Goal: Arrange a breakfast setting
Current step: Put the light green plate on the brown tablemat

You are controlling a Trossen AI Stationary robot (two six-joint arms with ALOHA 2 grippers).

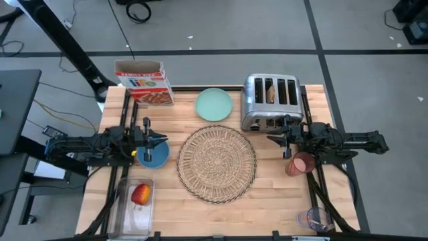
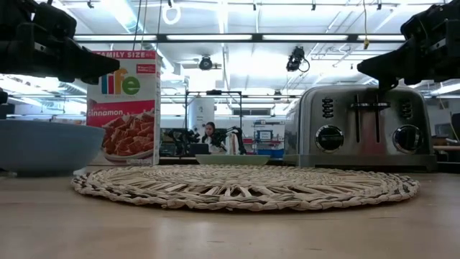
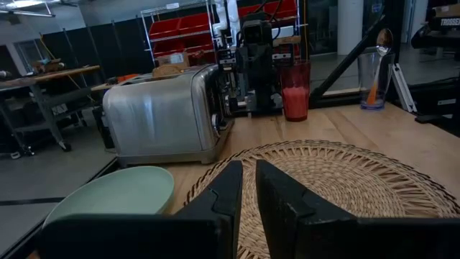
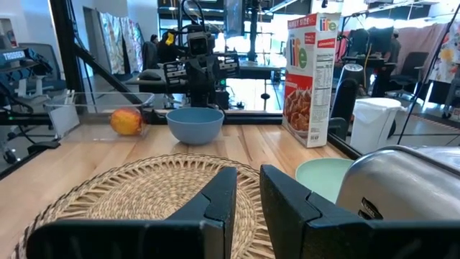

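The round straw placemat (image 1: 216, 162) lies mid-table. The mint-green plate (image 1: 214, 104) rests flat behind it. The blue bowl (image 1: 154, 156) stands at the placemat's left, partly under my left gripper (image 1: 165, 140), which hovers slightly open and empty. The pink cup (image 1: 301, 163) stands upright at the right, partly under my right arm. My right gripper (image 1: 269, 138) hovers slightly open and empty, in front of the toaster. The red apple (image 1: 140, 194) lies in the clear bin (image 1: 127, 213). A toast slice (image 1: 271, 92) sticks out of a toaster slot. The orange-handled spoon (image 3: 372, 85) stands in a clear glass.
The chrome toaster (image 1: 267, 110) stands at the far right. A cereal box (image 1: 146, 82) stands upright at the far left. The clear glass (image 1: 314, 218) with the spoon is at the near right corner. Both grippers point at each other across the placemat.
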